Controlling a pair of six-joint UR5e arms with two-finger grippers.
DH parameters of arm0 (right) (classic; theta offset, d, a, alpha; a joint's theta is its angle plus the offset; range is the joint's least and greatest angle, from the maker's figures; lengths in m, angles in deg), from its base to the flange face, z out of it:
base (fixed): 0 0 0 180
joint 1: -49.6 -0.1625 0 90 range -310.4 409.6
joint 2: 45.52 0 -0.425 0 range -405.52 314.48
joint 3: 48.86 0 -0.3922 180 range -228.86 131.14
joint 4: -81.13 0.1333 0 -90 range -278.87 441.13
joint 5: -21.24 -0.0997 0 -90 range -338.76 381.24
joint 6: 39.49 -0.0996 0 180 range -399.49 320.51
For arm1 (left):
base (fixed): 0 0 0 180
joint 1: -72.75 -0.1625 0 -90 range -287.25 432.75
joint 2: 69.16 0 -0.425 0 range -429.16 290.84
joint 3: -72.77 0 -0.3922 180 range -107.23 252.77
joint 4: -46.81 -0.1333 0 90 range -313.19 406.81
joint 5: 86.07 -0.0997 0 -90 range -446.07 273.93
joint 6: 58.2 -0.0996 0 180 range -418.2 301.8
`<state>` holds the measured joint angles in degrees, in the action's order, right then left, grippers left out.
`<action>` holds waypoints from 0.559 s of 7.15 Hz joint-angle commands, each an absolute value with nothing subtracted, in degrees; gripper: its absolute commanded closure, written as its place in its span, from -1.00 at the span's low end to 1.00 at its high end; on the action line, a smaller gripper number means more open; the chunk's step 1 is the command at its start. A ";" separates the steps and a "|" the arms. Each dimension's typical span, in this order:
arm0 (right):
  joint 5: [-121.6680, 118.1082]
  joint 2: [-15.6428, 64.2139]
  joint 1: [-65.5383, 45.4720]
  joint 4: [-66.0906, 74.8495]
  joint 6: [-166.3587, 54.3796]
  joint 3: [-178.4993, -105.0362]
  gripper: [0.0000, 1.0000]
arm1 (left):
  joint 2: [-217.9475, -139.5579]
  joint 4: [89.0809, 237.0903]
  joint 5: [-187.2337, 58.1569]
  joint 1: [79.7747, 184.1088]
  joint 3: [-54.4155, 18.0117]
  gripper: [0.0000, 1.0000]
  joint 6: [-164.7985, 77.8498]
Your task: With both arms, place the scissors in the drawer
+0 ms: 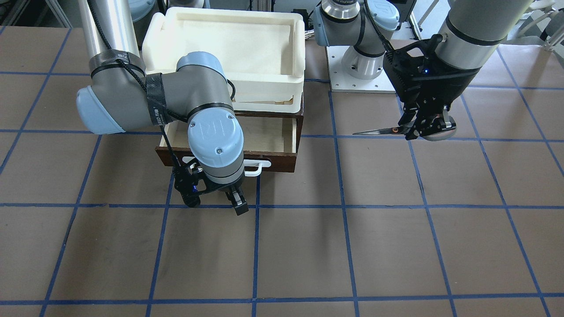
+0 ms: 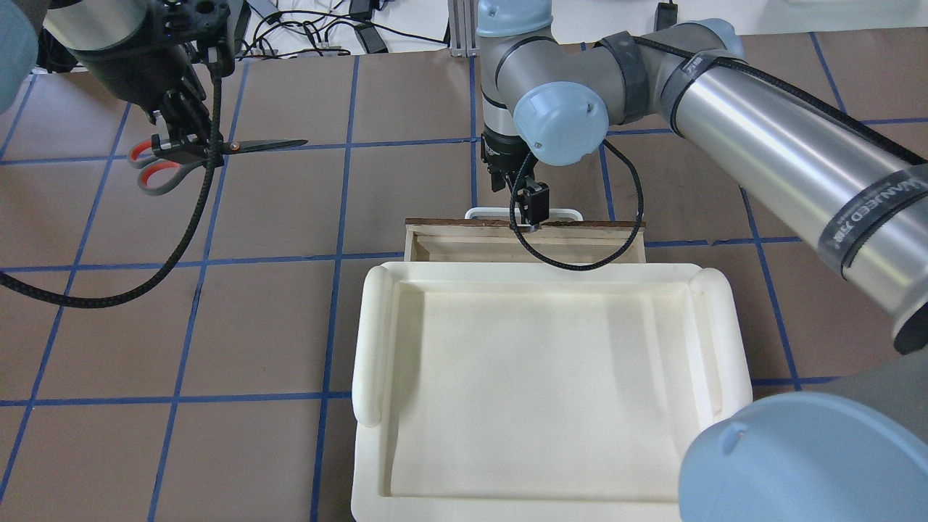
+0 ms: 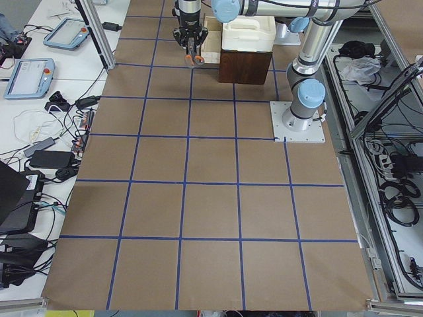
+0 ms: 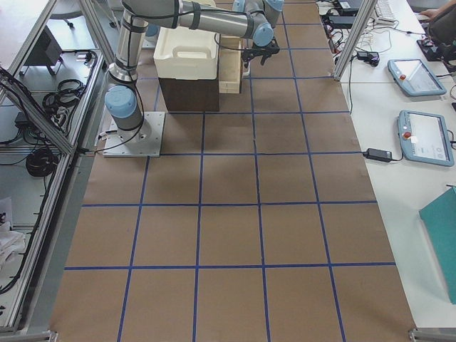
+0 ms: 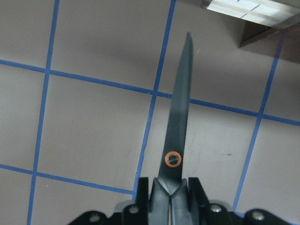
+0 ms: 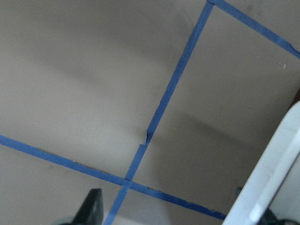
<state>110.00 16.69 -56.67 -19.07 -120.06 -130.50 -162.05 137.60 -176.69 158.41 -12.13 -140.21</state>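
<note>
My left gripper (image 1: 423, 127) (image 2: 185, 141) is shut on the scissors (image 1: 382, 130) (image 2: 254, 145) and holds them level above the table. Their grey handles with orange-red loops stick out behind the fingers, and the closed blades (image 5: 180, 117) point toward the drawer. The dark brown drawer (image 1: 288, 136) (image 2: 417, 243) stands pulled out, its pale interior showing. My right gripper (image 1: 235, 200) (image 2: 525, 203) hangs open with one finger behind the drawer's white bar handle (image 1: 260, 166) (image 2: 569, 214). In the right wrist view the handle (image 6: 272, 178) lies at the right edge, beside one finger.
A cream-white tray (image 1: 299, 48) (image 2: 370, 341) sits on top of the cabinet above the drawer. The left arm's base plate (image 1: 361, 83) is bolted behind the scissors. Brown table with a blue tape grid (image 1: 343, 207) stretches between drawer and scissors.
</note>
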 commanded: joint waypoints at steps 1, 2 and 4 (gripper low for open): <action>110.28 16.27 -56.66 -19.07 -119.38 -129.55 -1.00 | -162.32 137.60 -176.60 158.44 -12.13 0.88 -140.21; 110.28 14.96 -56.66 -19.16 -119.21 -128.59 -1.00 | -162.24 137.68 -176.69 158.44 -12.22 0.88 -140.21; 110.19 13.90 -56.66 -19.07 -119.12 -126.74 -1.00 | -162.41 137.68 -176.42 158.44 -12.40 0.88 -140.12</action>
<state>110.21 14.55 -56.66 -19.09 -119.22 -127.76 -162.35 137.64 -176.54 158.44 -12.30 -140.18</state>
